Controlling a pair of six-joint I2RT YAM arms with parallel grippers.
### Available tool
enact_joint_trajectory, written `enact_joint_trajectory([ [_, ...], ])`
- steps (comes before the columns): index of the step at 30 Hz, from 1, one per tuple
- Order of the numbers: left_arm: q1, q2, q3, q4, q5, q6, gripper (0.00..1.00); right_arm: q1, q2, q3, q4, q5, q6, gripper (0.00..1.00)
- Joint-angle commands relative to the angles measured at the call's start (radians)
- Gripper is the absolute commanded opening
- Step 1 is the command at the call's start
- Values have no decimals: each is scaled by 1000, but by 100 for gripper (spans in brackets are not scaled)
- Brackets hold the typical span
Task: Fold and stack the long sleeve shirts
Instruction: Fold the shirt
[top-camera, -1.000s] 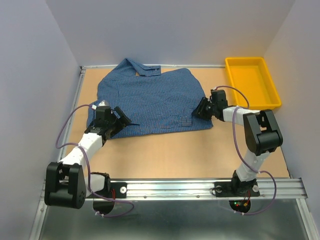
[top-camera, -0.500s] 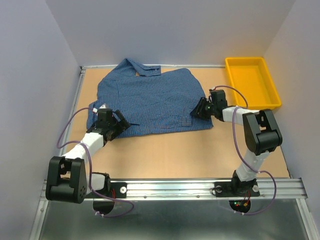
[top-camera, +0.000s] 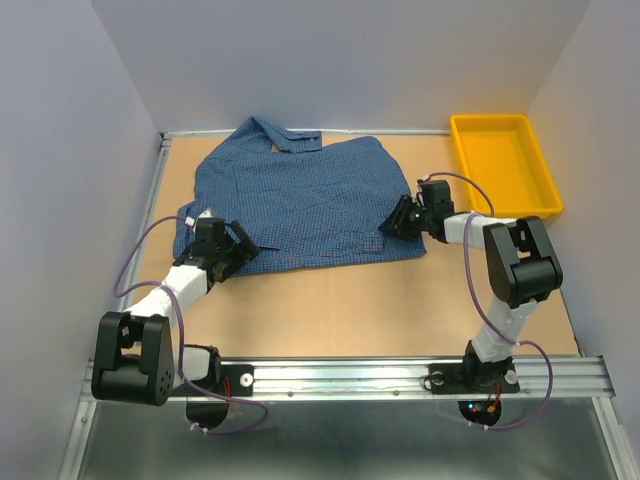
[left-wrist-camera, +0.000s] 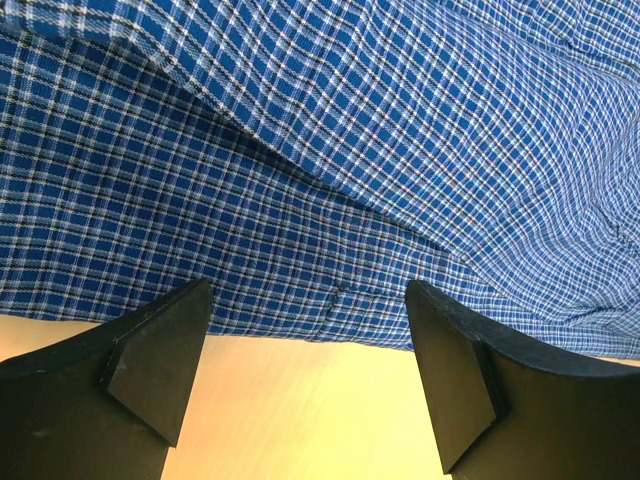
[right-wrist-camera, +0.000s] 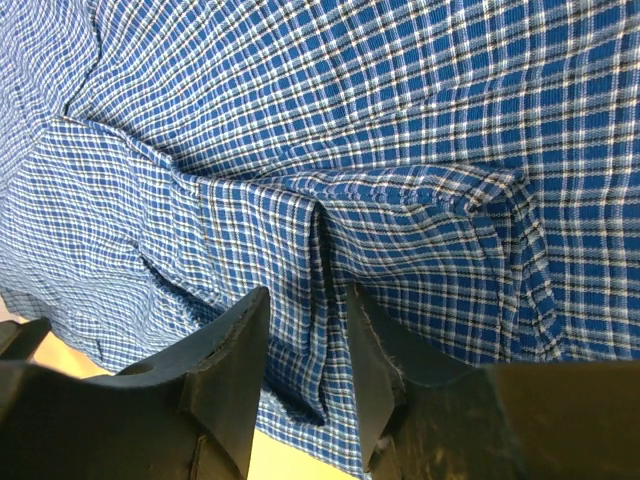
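One shirt (top-camera: 300, 205), limp and light I judge: right gripper (right-wrist-camera: 305, 310) is closing on a fold (right-wrist-camera: 322, 250); left gripper (left-wrist-camera: 307, 300) gapes at the hem (left-wrist-camera: 300, 335), holding nothing.

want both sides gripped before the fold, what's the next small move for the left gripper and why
Probably lower the left gripper and close it on the near edge of the shirt. Its jaws stand wide open astride that edge, holding nothing, while the right gripper is still closing on a fold of cloth.
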Motion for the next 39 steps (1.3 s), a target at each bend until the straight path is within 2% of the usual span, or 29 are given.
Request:
enact_joint_trajectory([
  [1,5,-4,-15,15,-12,15,91,4,30,31,45,-37,4,42],
  [3,5,-5,-16,15,-12,15,91,6,35,32,52,-46,2,39],
  [15,6,-8,-19,15,-9,20,91,9,31,66,65,-111,-11,38],
  [19,6,-14,-21,15,-9,20,91,9,32,73,65,-111,-18,22],
  [20,6,-16,-22,15,-9,20,91,9,34,75,64,-108,-19,12],
  [21,6,-16,-22,13,-10,21,91,9,29,77,61,-103,-22,8],
  [24,8,-21,-22,6,-13,21,91,9,15,107,21,-40,-80,1],
  [34,14,-18,-25,-3,-13,26,91,7,43,310,-233,115,-344,1],
  [39,16,-19,-24,-6,-12,26,90,6,55,343,-290,142,-377,1],
])
